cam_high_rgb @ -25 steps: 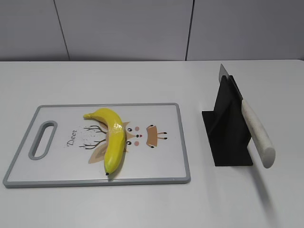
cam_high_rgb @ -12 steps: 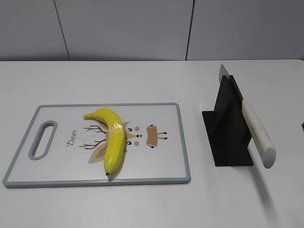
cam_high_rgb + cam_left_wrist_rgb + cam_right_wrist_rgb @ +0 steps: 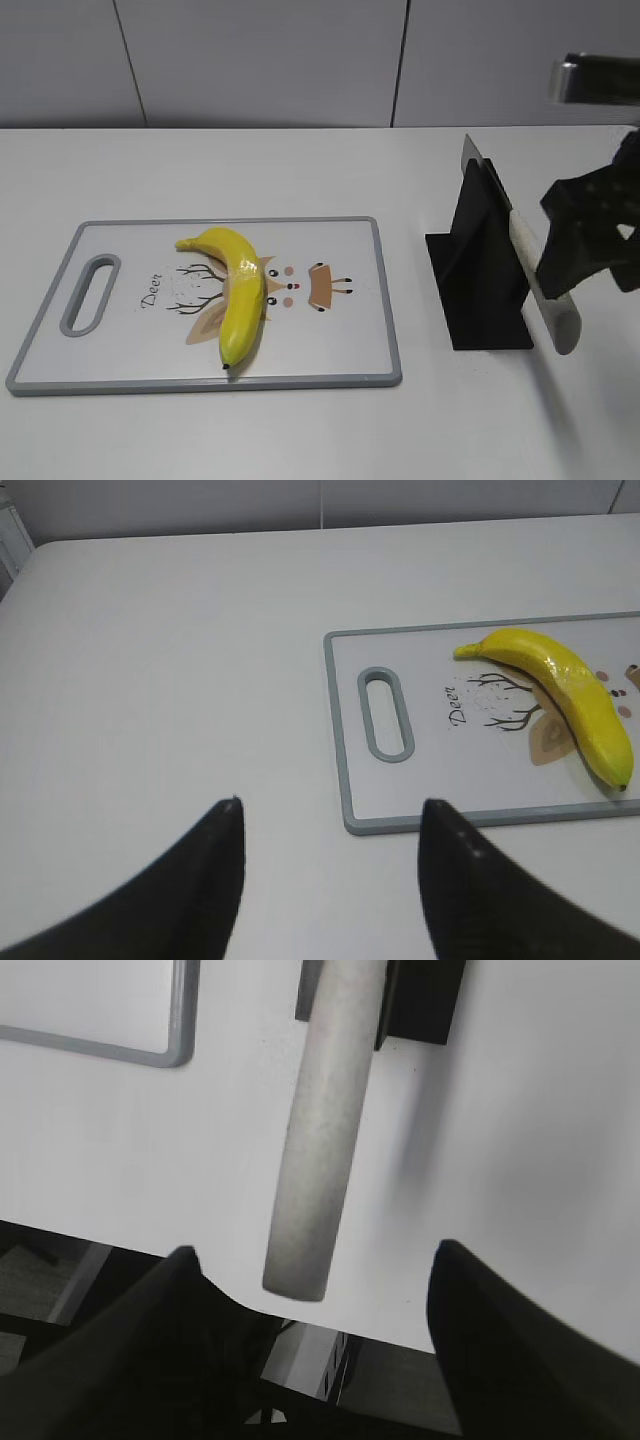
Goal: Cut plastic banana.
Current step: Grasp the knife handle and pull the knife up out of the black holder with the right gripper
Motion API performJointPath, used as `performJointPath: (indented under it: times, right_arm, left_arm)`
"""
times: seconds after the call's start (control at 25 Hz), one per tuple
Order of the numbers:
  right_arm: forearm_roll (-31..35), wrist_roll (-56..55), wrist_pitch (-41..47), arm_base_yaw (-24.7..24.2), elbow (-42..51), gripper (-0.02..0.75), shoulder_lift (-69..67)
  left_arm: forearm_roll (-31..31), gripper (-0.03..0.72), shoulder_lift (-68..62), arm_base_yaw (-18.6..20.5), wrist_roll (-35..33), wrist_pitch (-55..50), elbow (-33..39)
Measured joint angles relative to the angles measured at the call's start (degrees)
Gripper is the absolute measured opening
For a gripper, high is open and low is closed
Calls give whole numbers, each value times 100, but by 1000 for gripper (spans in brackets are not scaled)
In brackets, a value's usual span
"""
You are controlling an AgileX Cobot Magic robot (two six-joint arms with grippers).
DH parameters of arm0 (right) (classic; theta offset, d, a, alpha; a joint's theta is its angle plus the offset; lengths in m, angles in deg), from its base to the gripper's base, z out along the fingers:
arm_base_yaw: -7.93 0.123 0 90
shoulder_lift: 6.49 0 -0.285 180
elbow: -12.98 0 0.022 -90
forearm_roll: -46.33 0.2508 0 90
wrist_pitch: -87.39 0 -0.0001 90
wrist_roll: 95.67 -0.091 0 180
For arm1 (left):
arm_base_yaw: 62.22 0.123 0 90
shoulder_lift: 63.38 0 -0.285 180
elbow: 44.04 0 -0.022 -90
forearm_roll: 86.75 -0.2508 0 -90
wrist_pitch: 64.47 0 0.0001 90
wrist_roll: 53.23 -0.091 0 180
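Note:
The plastic banana point(image 3: 238, 290) lies glossy yellow and curved on the white cutting board point(image 3: 340, 340), dark tip toward the front; it also shows in the left wrist view point(image 3: 570, 690). A knife with a pale handle point(image 3: 545, 290) rests slanted in a black holder point(image 3: 480, 270). My right gripper point(image 3: 578, 250) is open beside the handle's free end. In the right wrist view its fingers straddle the handle end point(image 3: 318, 1160) without touching, gripper point(image 3: 315, 1255). My left gripper point(image 3: 332, 805) is open and empty over bare table, left of the board point(image 3: 430, 790), outside the exterior view.
The board has a grey rim and a handle slot point(image 3: 90, 293) at its left end. The knife handle points toward the table's front edge point(image 3: 120, 1245), with the tabletop below. A grey wall stands behind the table.
My right gripper has come into the exterior view from the right and now stands open at the knife handle. Banana, board and knife have not moved.

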State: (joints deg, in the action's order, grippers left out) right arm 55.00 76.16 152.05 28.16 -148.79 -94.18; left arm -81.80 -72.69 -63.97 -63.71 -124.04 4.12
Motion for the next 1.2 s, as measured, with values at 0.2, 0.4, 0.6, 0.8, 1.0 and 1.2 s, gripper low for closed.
performJointPath:
  times: [0.2, 0.4, 0.6, 0.8, 1.0, 1.2]
  right_arm:
    - [17, -155, -207, 18, -5, 526, -640]
    - [67, -256, -429, 18, -5, 526, -1106]
    - [130, -287, -489, 18, -5, 497, -1417]
    - [276, -485, -333, 18, -10, 161, -1422]
    - [267, -516, -288, 25, -15, 166, -1422]
    - [267, -523, -281, 25, -25, 166, -1422]
  left_arm:
    - [0, 539, 0, 0, 0, 0, 0]
    - [0, 539, 0, 0, 0, 0, 0]
    - [0, 539, 0, 0, 0, 0, 0]
    - [0, 539, 0, 0, 0, 0, 0]
    - [0, 539, 0, 0, 0, 0, 0]
    - [0, 539, 0, 0, 0, 0, 0]
